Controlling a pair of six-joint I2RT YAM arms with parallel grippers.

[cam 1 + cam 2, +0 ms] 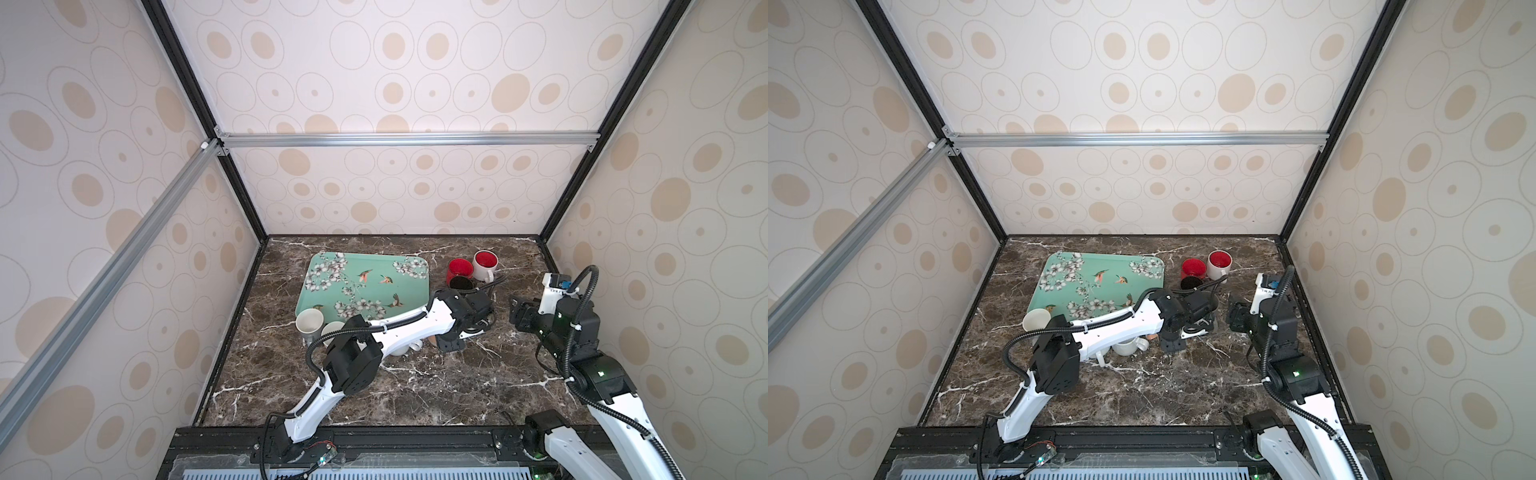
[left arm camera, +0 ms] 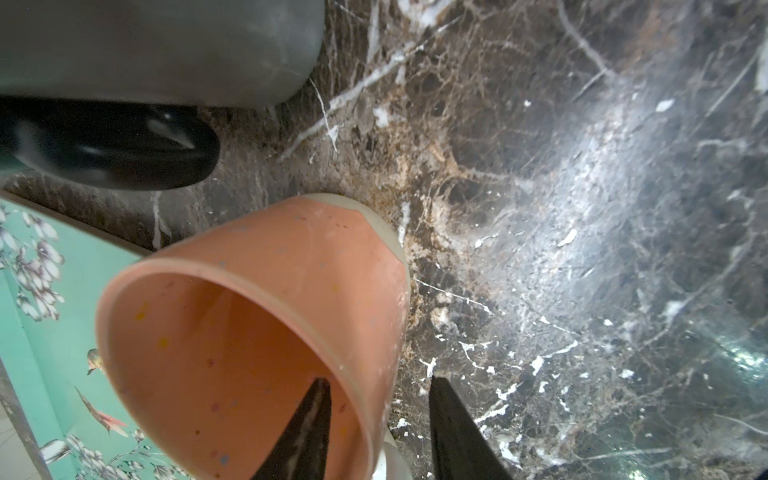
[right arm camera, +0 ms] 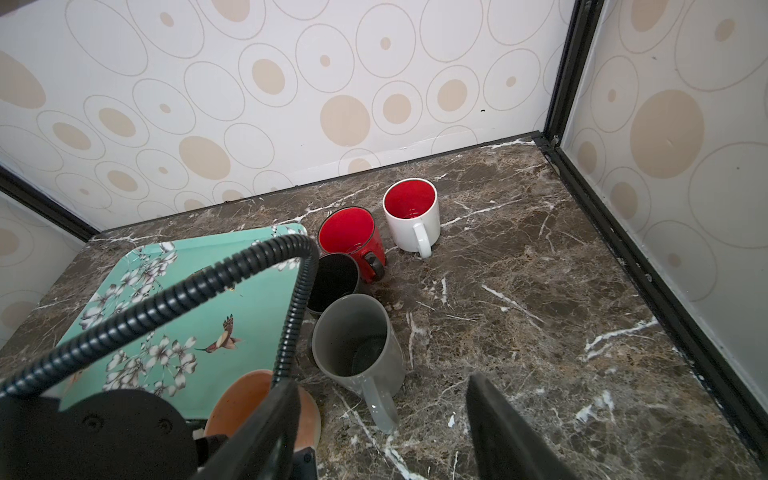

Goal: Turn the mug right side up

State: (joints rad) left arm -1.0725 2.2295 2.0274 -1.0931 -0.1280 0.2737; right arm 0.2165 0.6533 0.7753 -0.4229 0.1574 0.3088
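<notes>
**Left claw** (image 2: 376,380): spread. It straddles the wall of the orange mug (image 2: 257,316), with one finger down inside the mouth and the other outside the wall. In the left wrist view a gap shows on both sides of the wall, so the claw is not pinching it.

**Orange mug:** directly under the left claw, on the marble bench (image 2: 582,208). It stands on its cream base with the mouth up toward the claw. The right wrist view confirms the mouth is up, though the left claw hides part of the rim.

**Right claw** (image 3: 382,382): spread wide and holding nothing. It hangs above the bench, off to the side of the left claw and well apart from the orange mug.

**Surroundings:**
- The floral teal tray (image 3: 166,291) lies flat, just beside the orange mug on the side of the left claw's inner finger.
- The grey mug (image 3: 357,336) stands upright ahead of the right claw, with its handle turned toward that claw. It is near the orange mug but not touching it.
- The black mug (image 3: 334,278) sits beyond the grey mug.
- The red mug (image 3: 351,232) and the white mug with a red interior (image 3: 411,212) are farther out, and both are mouth up.
</notes>
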